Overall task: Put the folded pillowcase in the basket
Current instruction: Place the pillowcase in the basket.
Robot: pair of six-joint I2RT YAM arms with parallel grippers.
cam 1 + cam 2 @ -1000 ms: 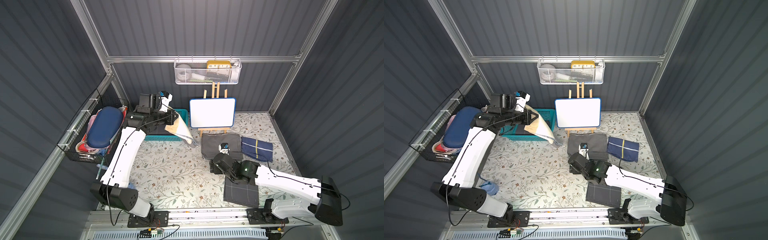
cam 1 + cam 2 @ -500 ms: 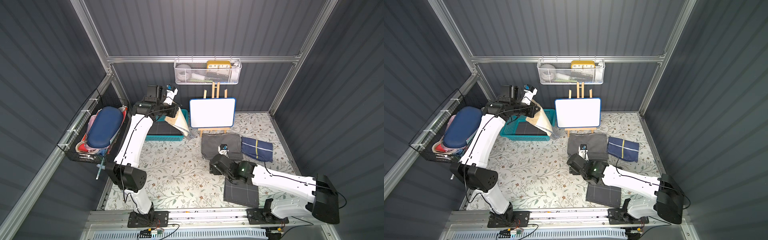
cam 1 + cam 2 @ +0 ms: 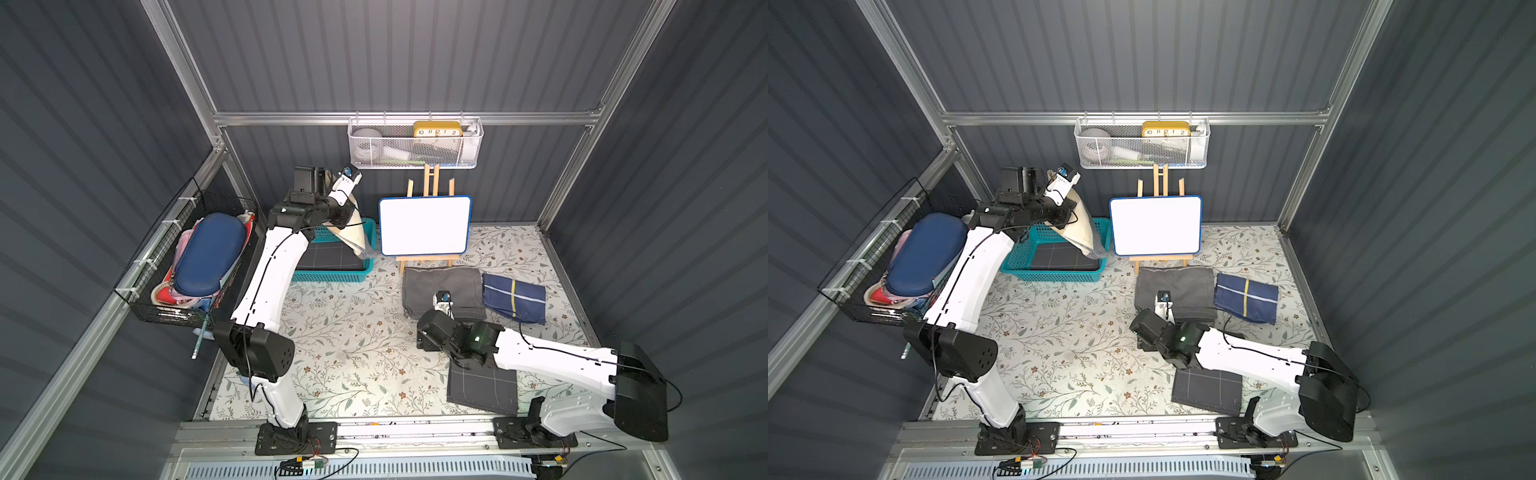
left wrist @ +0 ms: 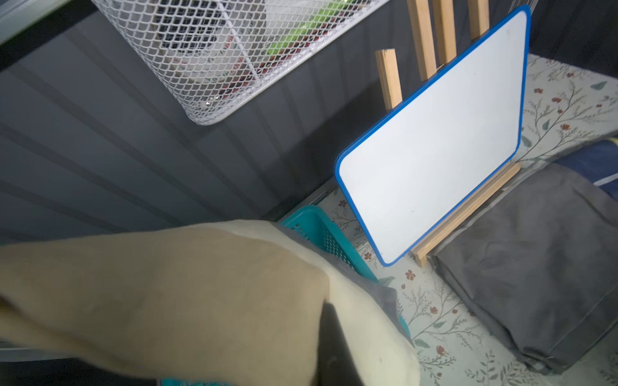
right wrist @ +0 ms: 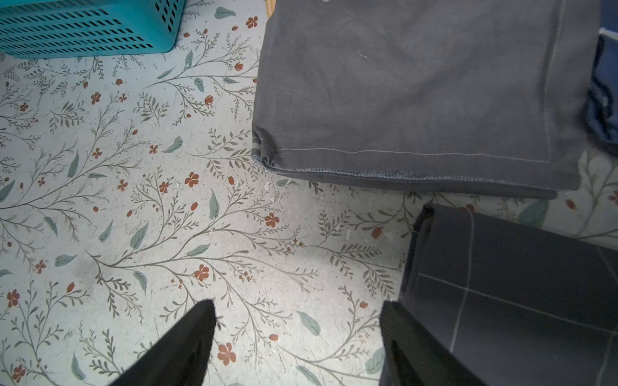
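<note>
The cream pillowcase (image 3: 353,237) is up in the air, drooping in a loose cone, with its lower tip dangling over the right end of the teal basket (image 3: 332,275). Basket's the perforated rectangular plastic kind with a flared rim. It sits upright at the far left, with a dark grid-lined folded cloth (image 3: 328,257) lying flat inside.

The left arm (image 3: 270,286) and the right arm (image 3: 552,361) look alike: smooth white shells on the long links and bulky black housings at the joints. A thin black cable (image 3: 272,259) runs along each shell. A small green light (image 3: 480,337) glows on one black joint of the right arm. Each arm stands on a black base plate (image 3: 296,441) with small screws. The jaws are black.
</note>
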